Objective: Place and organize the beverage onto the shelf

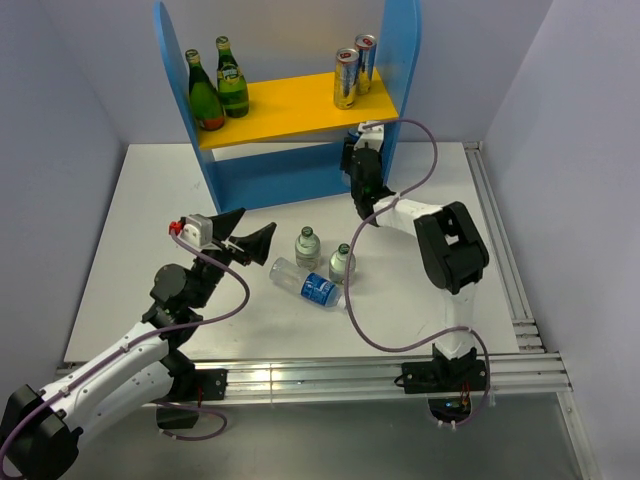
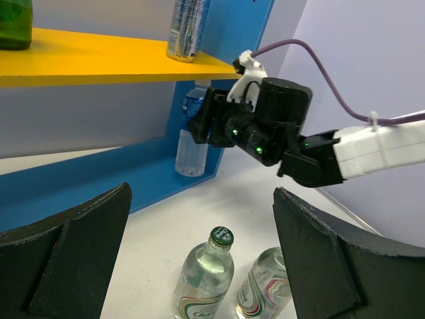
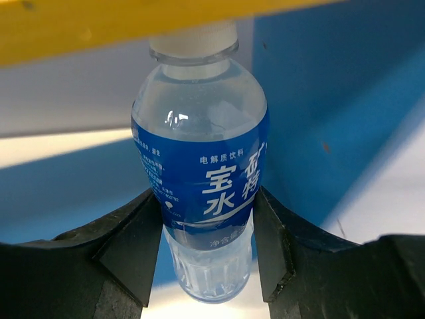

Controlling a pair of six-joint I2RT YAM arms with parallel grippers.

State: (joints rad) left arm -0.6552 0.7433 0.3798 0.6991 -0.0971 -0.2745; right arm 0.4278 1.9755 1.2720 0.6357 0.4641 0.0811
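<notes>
The blue shelf (image 1: 402, 50) stands at the back with its yellow-orange board (image 1: 290, 108). Two green bottles (image 1: 218, 88) stand on the board's left, two cans (image 1: 354, 68) on its right. My right gripper (image 1: 362, 165) reaches under the board at the right side panel. It is shut on an upright blue-labelled water bottle (image 3: 202, 166), which also shows in the left wrist view (image 2: 191, 136). My left gripper (image 1: 252, 232) is open and empty, just left of two upright clear glass bottles (image 1: 307, 247) (image 1: 342, 262), which show below it in its wrist view (image 2: 206, 272). A second water bottle (image 1: 306, 284) lies on its side.
White walls close the table at the left, back and right. The right arm's purple cable (image 1: 425, 160) loops beside the shelf's right panel. A metal rail (image 1: 500, 250) runs along the table's right edge. The lying bottle is close in front of the two glass bottles.
</notes>
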